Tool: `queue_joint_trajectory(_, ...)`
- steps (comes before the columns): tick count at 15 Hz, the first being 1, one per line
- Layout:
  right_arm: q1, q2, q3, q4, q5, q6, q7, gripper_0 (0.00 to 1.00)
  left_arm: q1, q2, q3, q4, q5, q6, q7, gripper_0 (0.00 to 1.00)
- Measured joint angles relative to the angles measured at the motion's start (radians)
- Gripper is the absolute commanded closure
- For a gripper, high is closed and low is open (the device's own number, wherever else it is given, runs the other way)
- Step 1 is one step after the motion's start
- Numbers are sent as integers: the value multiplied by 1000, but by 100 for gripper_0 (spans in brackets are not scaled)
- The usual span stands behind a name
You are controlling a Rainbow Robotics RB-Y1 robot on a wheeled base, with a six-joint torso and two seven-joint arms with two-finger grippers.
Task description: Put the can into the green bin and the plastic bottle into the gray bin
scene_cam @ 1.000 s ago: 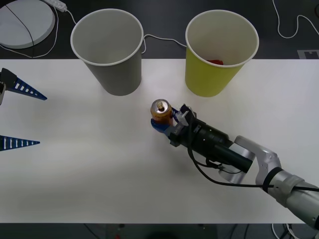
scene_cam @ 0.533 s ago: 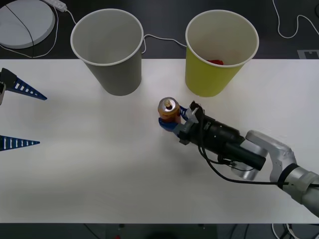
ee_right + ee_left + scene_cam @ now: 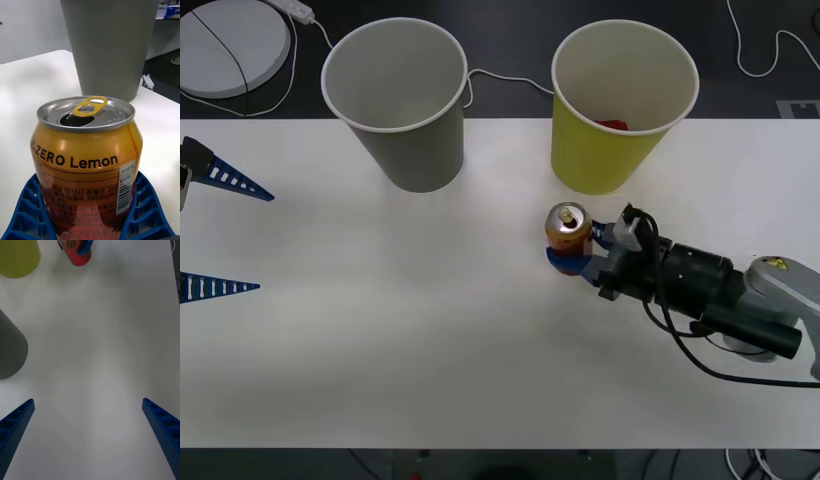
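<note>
Carried rightward across the table since a second ago, the can (image 3: 568,228) now sits just in front of the green bin (image 3: 620,110), where before it was between the two cups. It stays upright, the gold tab on top, pinched between the blue ribbed fingers of the right gripper (image 3: 578,250), which are closed on its lower body. That shift points the can at the correct cup; I'd judge a further carry to the right comes next. Something red already lies inside the green bin. On the can's side I read "ZERO Lemon" (image 3: 75,159), with small print and a barcode below. The gray bin (image 3: 398,100) stands well apart to the left. The left gripper (image 3: 215,232) waits at the table's (image 3: 380,340) left edge, fingers spread wide.
</note>
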State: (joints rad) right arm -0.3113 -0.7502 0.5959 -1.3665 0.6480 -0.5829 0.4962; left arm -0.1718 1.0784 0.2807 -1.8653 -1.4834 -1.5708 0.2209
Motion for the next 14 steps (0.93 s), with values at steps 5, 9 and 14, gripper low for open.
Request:
queue_joint_trajectory(5, 45, -16, -286, -11, 369, -299, -329, 100, 0, 0, 0, 0, 0, 0, 0, 0)
queue_joint_trajectory(9, 105, -22, -491, -138, 607, -428, -613, 100, 0, 0, 0, 0, 0, 0, 0, 0)
queue_joint_trajectory(14, 190, -46, -640, -338, 735, -503, -931, 100, 0, 0, 0, 0, 0, 0, 0, 0)
